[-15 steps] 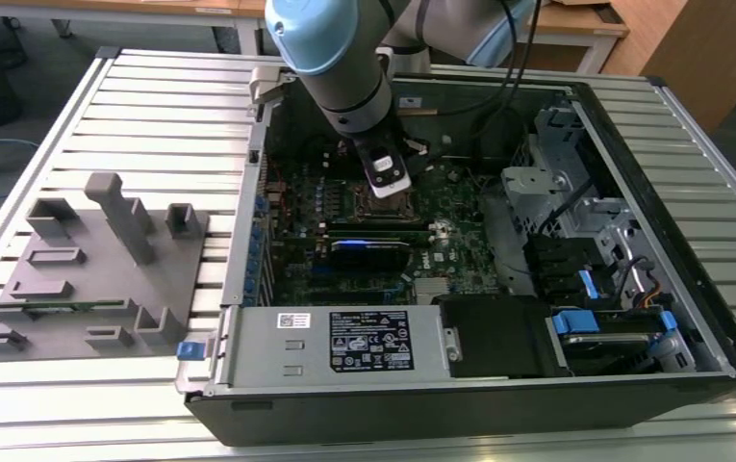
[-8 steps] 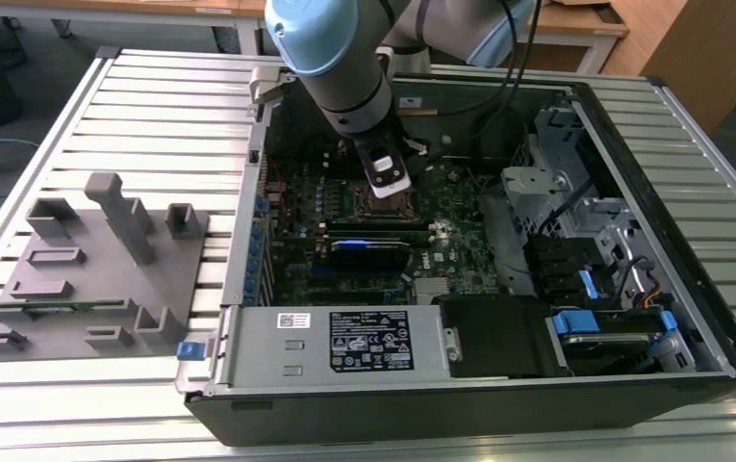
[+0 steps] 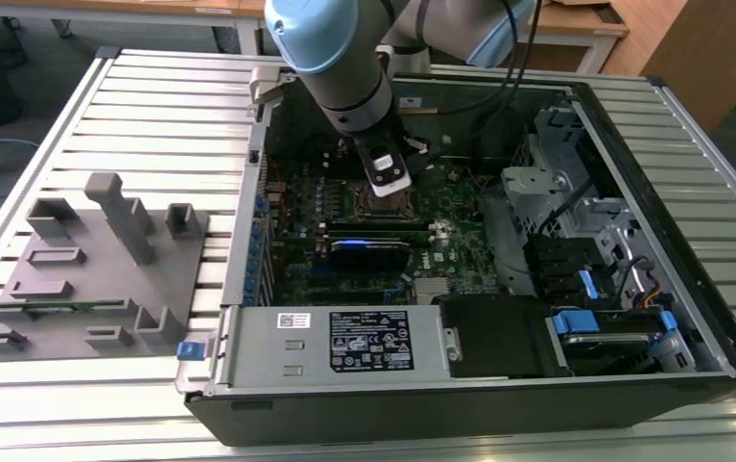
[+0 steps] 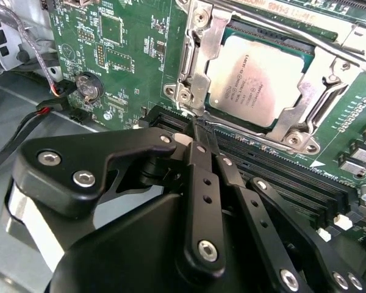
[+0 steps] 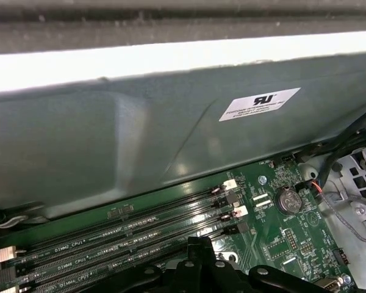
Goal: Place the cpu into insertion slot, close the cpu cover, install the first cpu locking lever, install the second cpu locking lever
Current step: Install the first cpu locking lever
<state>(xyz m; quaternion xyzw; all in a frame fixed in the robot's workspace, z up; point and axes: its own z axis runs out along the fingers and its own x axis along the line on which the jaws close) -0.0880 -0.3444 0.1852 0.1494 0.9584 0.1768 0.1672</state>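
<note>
I see the black tool clenched, gripping nothing, its tip beside the thin dull-metal square cpu cover. That cover lies over the grey-brown square cpu. Long black memory slots run close along the tool.

Beneath the arm you have a table topped with pale slatted metal rails running across it. Directly on it, under the gripper, lies the open black computer case, resting on its side with its inside facing up. Well off from the gripper, toward the exterior view's left, a grey fixture block with upright posts and shallow pockets sits flat on the slats, just beside the case.
</note>
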